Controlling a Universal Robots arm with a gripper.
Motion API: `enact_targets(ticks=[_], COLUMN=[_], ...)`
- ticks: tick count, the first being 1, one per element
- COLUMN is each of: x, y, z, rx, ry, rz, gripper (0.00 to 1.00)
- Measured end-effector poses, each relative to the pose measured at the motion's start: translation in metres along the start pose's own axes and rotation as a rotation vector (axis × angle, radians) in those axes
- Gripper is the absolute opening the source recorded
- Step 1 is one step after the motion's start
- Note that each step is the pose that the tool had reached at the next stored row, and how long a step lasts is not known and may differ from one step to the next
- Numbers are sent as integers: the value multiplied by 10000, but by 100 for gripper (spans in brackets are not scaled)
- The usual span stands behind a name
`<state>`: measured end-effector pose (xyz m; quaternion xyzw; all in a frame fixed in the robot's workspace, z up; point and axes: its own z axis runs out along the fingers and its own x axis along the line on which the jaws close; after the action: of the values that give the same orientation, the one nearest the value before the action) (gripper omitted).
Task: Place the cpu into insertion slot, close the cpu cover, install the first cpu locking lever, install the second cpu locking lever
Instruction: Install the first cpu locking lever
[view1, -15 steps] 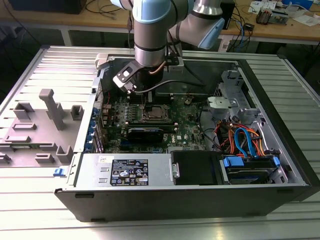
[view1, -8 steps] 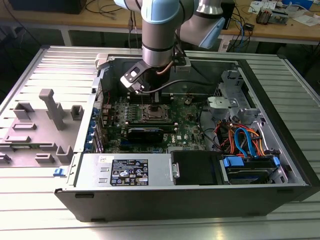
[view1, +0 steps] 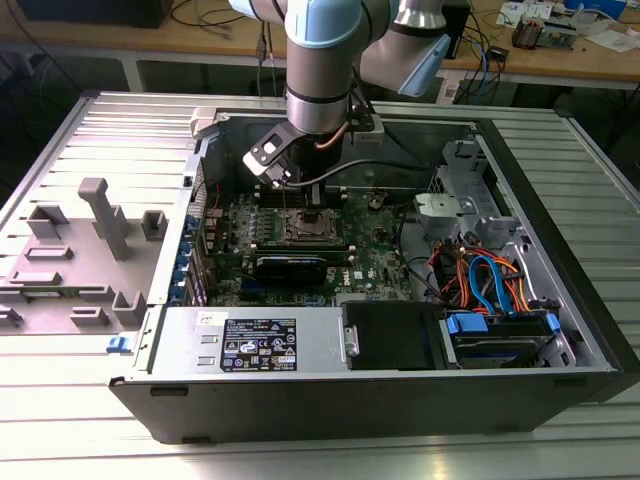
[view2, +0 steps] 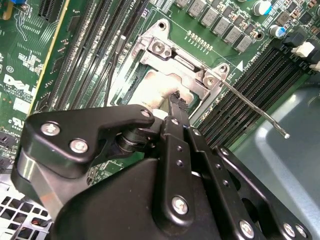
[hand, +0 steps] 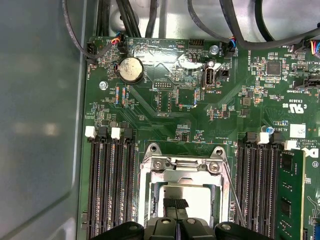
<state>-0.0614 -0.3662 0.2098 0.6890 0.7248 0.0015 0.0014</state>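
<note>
While the ribbed silvery metal desk (view1: 70, 450) spread widest, a black and grey steel computer case (view1: 300, 410) lay on it on its side, its interior open upward, with bare ribbed surface beyond its walls. Inside, the flat green motherboard (hand: 165, 107) was dense with small components, and the pale blue and grey jointed arm (view1: 320, 60) reached down over its middle. Its matte black end effector (hand: 175, 204) had its fingers drawn together with no gap visible and nothing seen between them. The ribbed tip sat just over the socket, though contact could not be told. The insertion slot (view1: 305, 226), a square socket with a silvery rim, was crowded on both sides by long black memory slots (hand: 112, 185). The cpu cover (hand: 182, 172), a thin brushed metal frame, lay around the cpu (hand: 202, 192), which sat in the slot with its smooth silvery-grey square top showing through the window. A thin wire lever (view2: 255, 110) slanted free from one corner.
</note>
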Motion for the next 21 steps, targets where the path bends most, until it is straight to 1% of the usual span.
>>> enact_targets(ticks=[8,10,13,15,16,21], x=[-1,-1,-1,-1,-1,-1], y=[0,0,0,0,1,1], z=[0,-9,-59,-104,-144,-249], rx=[0,0,0,0,0,0], ry=[0,-1,0,0,0,0], rz=[0,0,0,0,0,1], gripper=[11,11,11,11,11,11])
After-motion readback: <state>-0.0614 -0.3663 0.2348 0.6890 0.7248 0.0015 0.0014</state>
